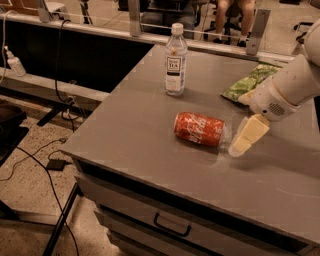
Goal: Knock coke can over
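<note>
coke can (199, 129) lying on table (135, 137), gripper (248, 136) just beside at 3 o'clock, bottle (176, 60) at 11 o'clock, bag (249, 82) at 1 o'clock

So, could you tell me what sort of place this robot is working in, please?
Probably an office or lab: a grey drawered counter, black cables on the speckled floor, seated people behind a glass partition. The cream gripper sits beside the toppled red coke can.
</note>
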`<state>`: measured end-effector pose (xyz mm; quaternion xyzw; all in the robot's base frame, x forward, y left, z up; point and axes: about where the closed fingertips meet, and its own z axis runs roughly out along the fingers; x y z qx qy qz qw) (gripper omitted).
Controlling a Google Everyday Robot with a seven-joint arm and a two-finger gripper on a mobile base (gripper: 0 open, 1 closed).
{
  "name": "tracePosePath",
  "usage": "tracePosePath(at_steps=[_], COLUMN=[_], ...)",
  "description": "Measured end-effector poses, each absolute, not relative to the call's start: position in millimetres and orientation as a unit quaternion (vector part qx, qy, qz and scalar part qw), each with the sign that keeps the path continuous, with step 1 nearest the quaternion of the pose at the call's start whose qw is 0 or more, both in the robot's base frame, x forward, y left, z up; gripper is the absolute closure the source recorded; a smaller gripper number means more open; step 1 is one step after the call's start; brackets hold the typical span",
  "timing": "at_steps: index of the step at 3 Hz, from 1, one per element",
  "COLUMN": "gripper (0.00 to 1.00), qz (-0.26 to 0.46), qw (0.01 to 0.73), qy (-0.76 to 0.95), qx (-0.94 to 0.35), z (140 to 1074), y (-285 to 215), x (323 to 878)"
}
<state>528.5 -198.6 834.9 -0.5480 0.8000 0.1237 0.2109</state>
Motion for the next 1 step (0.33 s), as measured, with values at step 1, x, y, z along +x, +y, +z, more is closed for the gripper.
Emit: tracePosePath(at_steps=[1], gripper=[0.0], qz=[0.122], qw=[0.208], qy=[0.799], qx=[-0.551], z=[835.2], y=[-195.7], x=[527.9])
